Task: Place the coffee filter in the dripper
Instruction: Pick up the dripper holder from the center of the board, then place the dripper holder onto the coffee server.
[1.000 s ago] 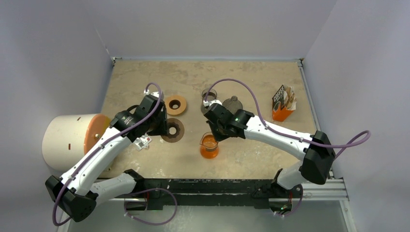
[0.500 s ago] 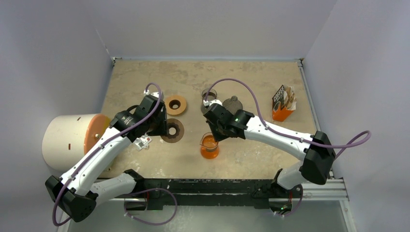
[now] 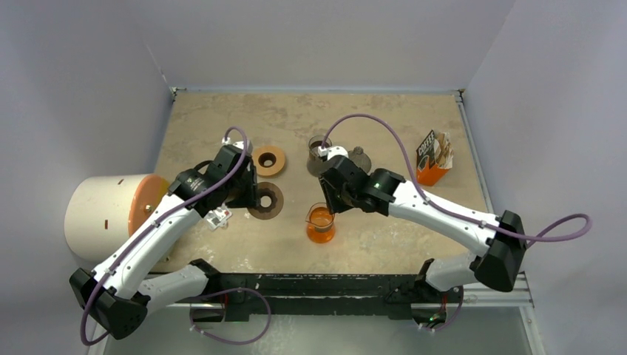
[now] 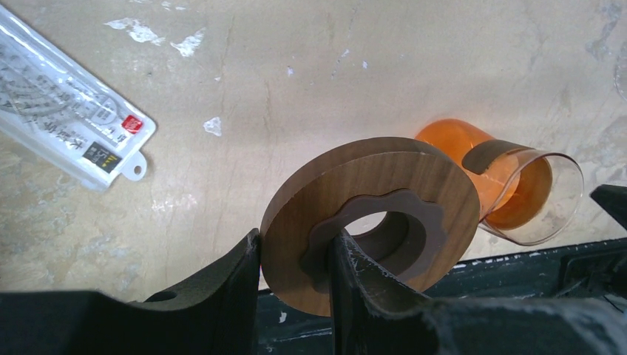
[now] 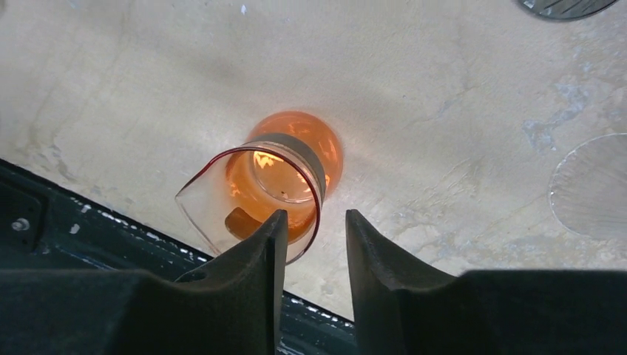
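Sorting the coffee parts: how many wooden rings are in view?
2. A dark wooden ring, clamped in the left gripper; a lighter wooden ring lying just beyond it. The arms may hide others.

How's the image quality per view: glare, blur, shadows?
Top external: even, soft light, only faint shadows, nothing blown out. Left wrist: left claw is dark with little detail, while the brown wooden ring it pinches is sharp. Right wrist: bright highlights inside the orange glass vessel, and right claw is underexposed.

Dripper (image 4: 347,174): brown wood collar, rim pinched between left fingers (image 4: 222,296); tan filter (image 3: 444,150) in packet (image 3: 427,164).
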`<move>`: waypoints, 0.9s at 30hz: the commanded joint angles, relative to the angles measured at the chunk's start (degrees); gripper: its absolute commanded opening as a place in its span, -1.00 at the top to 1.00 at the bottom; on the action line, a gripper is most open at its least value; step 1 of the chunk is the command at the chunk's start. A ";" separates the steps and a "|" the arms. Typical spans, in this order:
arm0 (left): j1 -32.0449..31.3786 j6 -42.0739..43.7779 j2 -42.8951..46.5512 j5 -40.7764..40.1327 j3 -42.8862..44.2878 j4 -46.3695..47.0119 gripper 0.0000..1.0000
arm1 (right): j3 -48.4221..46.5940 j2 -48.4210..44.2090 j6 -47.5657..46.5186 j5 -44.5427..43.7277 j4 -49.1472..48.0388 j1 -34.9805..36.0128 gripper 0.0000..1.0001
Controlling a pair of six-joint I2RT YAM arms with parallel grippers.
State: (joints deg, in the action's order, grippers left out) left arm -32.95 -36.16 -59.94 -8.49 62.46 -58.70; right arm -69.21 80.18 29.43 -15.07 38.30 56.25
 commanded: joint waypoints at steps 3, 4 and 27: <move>-0.39 2.31 -2.37 5.60 3.12 3.41 1.00 | -2.82 -7.42 0.62 -6.57 2.25 0.35 0.13; -1.16 2.60 -2.90 6.03 3.66 3.87 1.00 | -2.75 -8.20 0.88 -7.08 2.96 0.35 0.08; -15.88 5.67 -22.96 10.62 22.16 0.15 1.00 | 11.30 -25.87 10.58 -16.68 16.31 0.09 -0.73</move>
State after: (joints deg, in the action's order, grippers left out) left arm -47.42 -32.69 -80.79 -0.86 80.27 -56.93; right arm -59.48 56.58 36.25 -29.45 51.94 56.25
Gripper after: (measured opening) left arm 0.328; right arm 0.864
